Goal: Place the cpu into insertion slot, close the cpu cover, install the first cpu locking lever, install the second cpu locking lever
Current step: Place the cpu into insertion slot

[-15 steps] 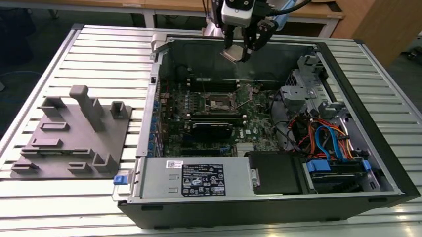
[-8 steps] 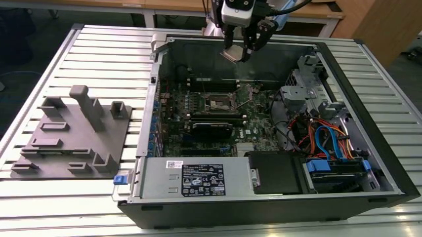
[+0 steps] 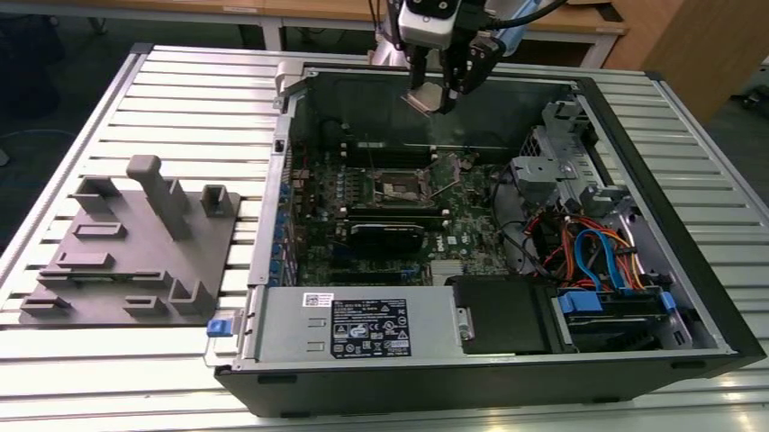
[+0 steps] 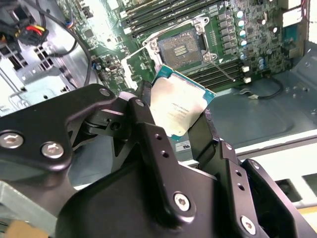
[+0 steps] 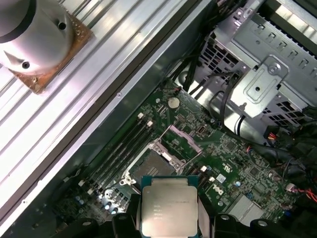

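Over pc case (image 3: 481,389) — fingers (image 4: 146,126) pinch cpu (image 4: 181,106); second wrist view adds insertion slot (image 4: 181,47) bare, cpu cover (image 4: 131,67) up.

Exterior view: high, looking down into the computer case (image 3: 481,385). Both wrist views: close above its motherboard (image 5: 233,158), sharing the insertion slot (image 4: 181,47) (image 5: 148,166)

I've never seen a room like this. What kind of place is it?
Probably a robot lab: a gripper holds a cpu over an open computer case on a slatted metal table.
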Tool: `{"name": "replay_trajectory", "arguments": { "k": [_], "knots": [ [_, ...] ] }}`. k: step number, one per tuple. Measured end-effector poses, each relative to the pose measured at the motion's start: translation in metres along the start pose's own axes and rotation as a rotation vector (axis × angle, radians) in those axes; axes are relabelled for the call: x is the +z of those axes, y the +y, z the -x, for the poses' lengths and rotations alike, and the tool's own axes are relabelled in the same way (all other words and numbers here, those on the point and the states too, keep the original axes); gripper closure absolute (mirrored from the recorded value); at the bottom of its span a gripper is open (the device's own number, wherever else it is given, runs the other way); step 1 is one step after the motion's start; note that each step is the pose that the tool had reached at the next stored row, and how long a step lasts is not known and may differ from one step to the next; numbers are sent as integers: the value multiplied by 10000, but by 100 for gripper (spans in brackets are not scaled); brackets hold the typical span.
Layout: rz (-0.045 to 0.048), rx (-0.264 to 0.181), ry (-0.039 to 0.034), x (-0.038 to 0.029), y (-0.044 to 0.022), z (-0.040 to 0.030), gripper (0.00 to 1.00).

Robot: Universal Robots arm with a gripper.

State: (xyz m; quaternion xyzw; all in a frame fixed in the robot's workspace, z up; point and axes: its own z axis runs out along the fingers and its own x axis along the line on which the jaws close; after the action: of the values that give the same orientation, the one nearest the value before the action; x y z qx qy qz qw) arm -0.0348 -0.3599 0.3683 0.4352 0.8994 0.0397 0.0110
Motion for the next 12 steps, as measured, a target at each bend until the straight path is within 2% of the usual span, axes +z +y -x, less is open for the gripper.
{"name": "replay_trajectory", "arguments": {
  "k": [7, 12],
  "knots": [
    [14, 1158, -95, 17, -2, 0, 46],
    [4, 1289, -97, 21, -3, 0, 46]
  ]
}}
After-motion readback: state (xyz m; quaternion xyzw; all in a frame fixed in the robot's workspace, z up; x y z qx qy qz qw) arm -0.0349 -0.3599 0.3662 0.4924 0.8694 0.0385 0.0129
